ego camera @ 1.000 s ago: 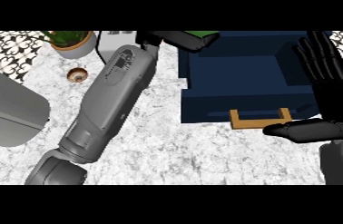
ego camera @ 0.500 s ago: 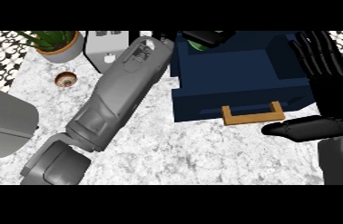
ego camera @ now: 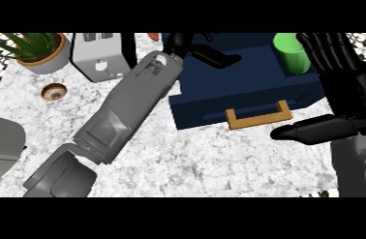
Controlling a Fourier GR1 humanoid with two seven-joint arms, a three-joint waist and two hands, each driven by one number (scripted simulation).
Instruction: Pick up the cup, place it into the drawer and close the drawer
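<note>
Already, in the head view, the green cup (ego camera: 291,54) stands upright inside the open navy drawer (ego camera: 243,95), toward its right rear, so only the closing appears left. The left hand (ego camera: 194,48) hangs over the drawer's back left with fingers relaxed and apart, holding nothing, while the right hand (ego camera: 330,83) rests open just beside the drawer's right side. If the drawer is pushed by its wooden handle (ego camera: 259,115) while that left hand is inside, the fingers could snag the rim or tip the cup.

No readable text, labels, numbers or signs anywhere
</note>
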